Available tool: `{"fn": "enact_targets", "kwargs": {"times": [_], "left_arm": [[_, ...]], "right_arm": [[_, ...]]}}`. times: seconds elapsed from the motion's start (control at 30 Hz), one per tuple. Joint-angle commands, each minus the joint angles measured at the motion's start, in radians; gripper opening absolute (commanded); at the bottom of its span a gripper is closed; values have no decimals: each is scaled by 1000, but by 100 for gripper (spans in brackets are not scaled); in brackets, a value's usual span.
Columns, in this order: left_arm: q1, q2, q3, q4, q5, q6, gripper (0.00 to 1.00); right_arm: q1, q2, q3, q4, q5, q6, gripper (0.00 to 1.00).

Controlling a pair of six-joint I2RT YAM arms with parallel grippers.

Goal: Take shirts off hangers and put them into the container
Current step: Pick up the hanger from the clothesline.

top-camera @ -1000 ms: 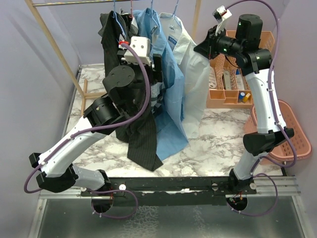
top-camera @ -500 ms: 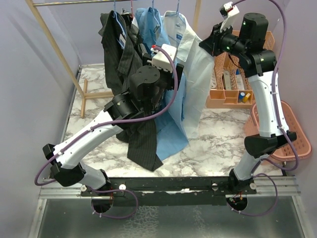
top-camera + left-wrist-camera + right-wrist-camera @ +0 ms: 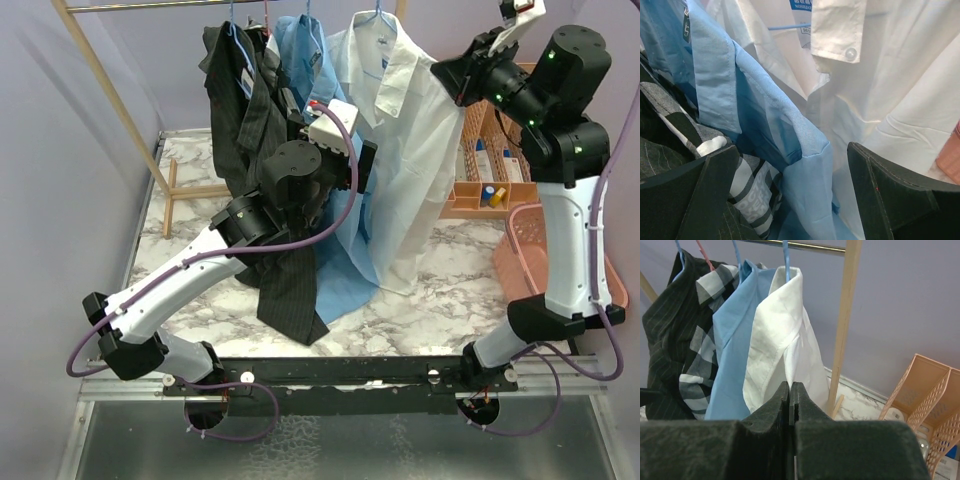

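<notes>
Left arm [image 3: 200, 270] stretches up from 7 o'clock. Left gripper [image 3: 790, 175] is spread wide and holds nothing, with the light blue shirt [image 3: 805, 190] hanging right between its fingers. Right arm [image 3: 570, 230] stands tall, right gripper [image 3: 790, 395] clenched at the white shirt [image 3: 775, 330]; can't tell if fabric's pinched. Four shirts on four hangers [image 3: 785, 255], all on the rail [image 3: 805, 246] at 12 o'clock. One basket [image 3: 520, 262] at 4 o'clock.

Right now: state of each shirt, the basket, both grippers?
white shirt: hung up, stretched sideways.
blue shirt: hung up, hanging loose.
checked shirt: hung up.
pinstripe shirt: hung up.
basket: mostly hidden, no shirt showing.
left gripper: open, empty, facing the blue shirt.
right gripper: shut, apparently pinching the white shirt.
</notes>
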Motion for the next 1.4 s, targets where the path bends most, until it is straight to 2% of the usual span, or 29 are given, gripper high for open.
{"fn": "enact_targets", "kwargs": {"times": [0.0, 0.17, 0.4, 0.57, 0.7, 0.97, 1.37], "left_arm": [[0, -31, -3, 43, 40, 1, 94], [0, -36, -4, 50, 50, 10, 94], [0, -17, -8, 68, 86, 31, 93], [0, 11, -18, 91, 129, 36, 93], [0, 39, -13, 113, 157, 36, 92], [0, 53, -17, 172, 166, 40, 89], [0, 75, 7, 177, 119, 88, 88]], "right_arm": [[5, -77, -4, 72, 35, 3, 1], [5, -212, -124, 62, 53, -33, 1], [2, -481, -457, 76, 100, -53, 1], [-28, -600, -546, 36, 155, -58, 1], [-46, -634, -562, 25, 134, -29, 1], [-67, -636, -462, -17, 12, 29, 1], [-68, -669, -394, -12, -102, 36, 1]]}}
